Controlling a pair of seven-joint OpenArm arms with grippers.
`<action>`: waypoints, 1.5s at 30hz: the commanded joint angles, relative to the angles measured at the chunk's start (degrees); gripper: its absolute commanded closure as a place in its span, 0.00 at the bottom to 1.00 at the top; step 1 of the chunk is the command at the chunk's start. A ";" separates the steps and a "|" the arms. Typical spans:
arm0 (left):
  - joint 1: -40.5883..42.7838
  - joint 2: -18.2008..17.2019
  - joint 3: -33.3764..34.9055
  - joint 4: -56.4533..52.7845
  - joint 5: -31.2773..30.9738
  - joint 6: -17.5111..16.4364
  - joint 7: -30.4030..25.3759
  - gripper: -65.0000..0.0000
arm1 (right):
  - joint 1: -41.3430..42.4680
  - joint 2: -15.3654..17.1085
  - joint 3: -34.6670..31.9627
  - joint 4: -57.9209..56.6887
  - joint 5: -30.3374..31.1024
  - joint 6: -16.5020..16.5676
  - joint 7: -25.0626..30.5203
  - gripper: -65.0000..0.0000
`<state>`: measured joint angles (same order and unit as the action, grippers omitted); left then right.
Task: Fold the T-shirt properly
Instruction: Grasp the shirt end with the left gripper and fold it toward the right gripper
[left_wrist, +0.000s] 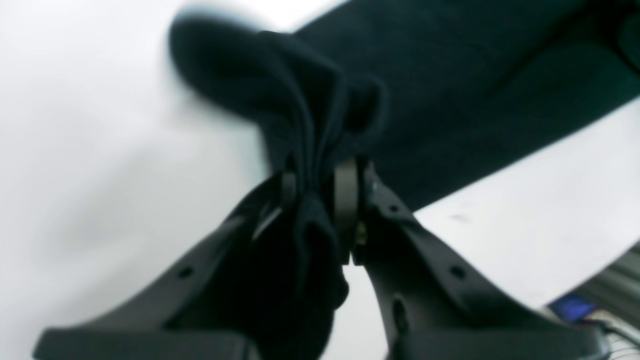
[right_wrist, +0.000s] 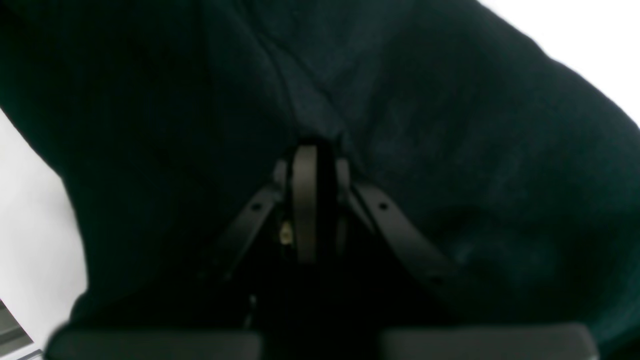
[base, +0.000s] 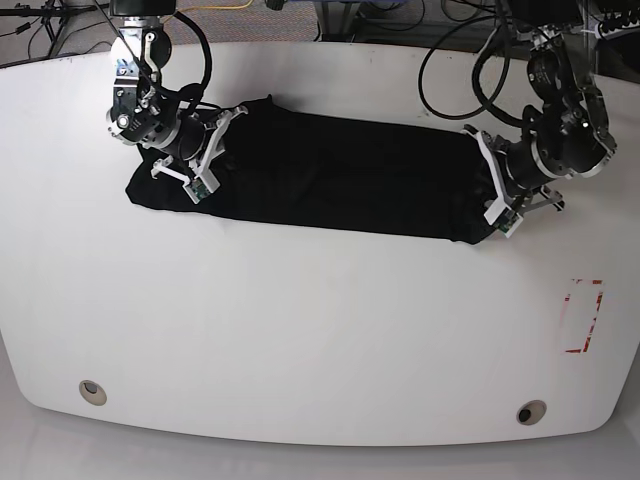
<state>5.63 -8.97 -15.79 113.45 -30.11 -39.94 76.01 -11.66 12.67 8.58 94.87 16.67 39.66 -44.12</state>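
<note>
I had both sets of jaws clamped on the T-shirt (base: 330, 175), which lay as a long dark band across the far half of the tabletop (base: 300, 330), stretched from one gripper to the other. The left gripper (left_wrist: 320, 187) pinched a bunched wad of cloth between its closed jaws, pleats fanning out ahead of the tips and more cloth hanging back between the fingers. The right gripper (right_wrist: 312, 165) was shut on fabric too, with the black cloth spread ahead of the jaws and to either side.

My worry was the left hold: the wad looked uneven, and I judged that a pull could let an outer layer slip free and skew the fold. If the two arms moved out of step, the band between them might twist or sag into wrinkles. Dragging across the tabletop could also roll the lower edge under.

I could not tell how many layers each grip held. The right wrist view was almost wholly black, though the cloth's outer edges and a fold line still showed. Sleeves and collar could not be made out, and the left wrist view was blurred.
</note>
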 joint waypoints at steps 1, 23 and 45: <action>-2.42 2.16 0.98 0.79 -0.71 -0.06 -0.18 0.91 | 0.01 0.39 0.08 0.47 -0.89 0.34 -1.11 0.94; -5.32 14.91 7.22 -1.58 1.84 1.39 0.52 0.90 | -0.16 0.30 0.08 0.56 -0.89 0.34 -1.11 0.94; -7.87 17.97 18.74 -0.09 -1.50 0.87 3.99 0.47 | 0.01 0.30 -0.01 0.56 -0.89 0.34 -1.11 0.94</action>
<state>0.23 9.13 3.62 111.09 -29.52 -39.05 81.47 -11.66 12.56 8.54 94.87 16.73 39.66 -44.07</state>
